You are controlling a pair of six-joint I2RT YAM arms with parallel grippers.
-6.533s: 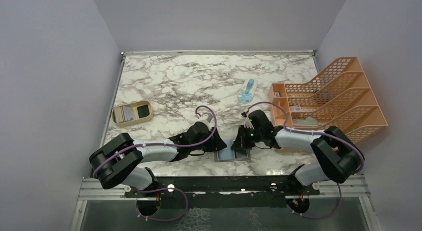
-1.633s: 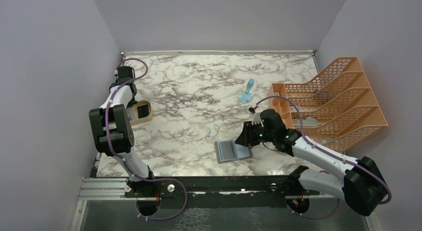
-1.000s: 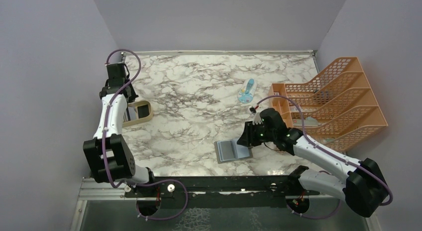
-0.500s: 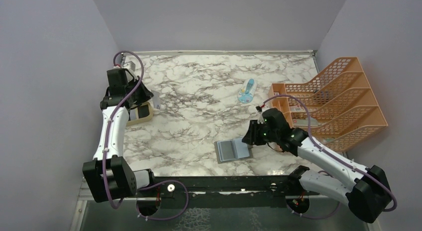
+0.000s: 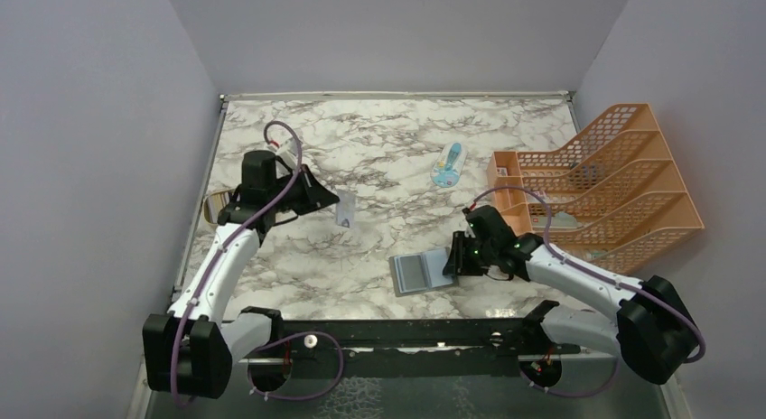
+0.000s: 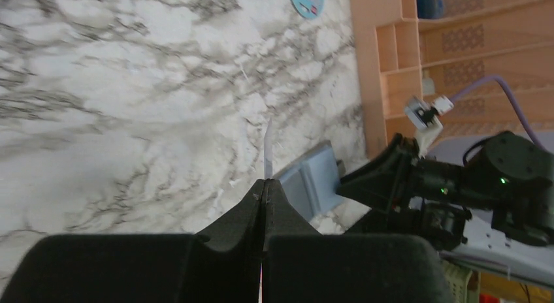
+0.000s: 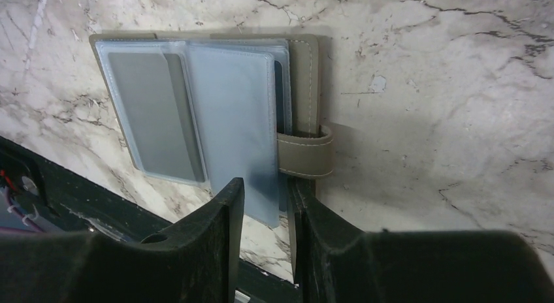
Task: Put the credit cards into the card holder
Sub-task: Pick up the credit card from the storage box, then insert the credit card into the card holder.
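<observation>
L tool (image 6: 264, 187) pinches 1 card (image 6: 267, 146) (edge-on); R tool (image 7: 266, 189) half-open, astride sleeve of 1 card holder (image 7: 228, 107).

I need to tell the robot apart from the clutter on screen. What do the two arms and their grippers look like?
The left arm and right arm have pale grey-white shells between bulky black joints, each trailed by a looping purple cable. The left gripper and right gripper are matte black with two wedge-shaped fingers. Small green lights glow on the right wrist.
</observation>
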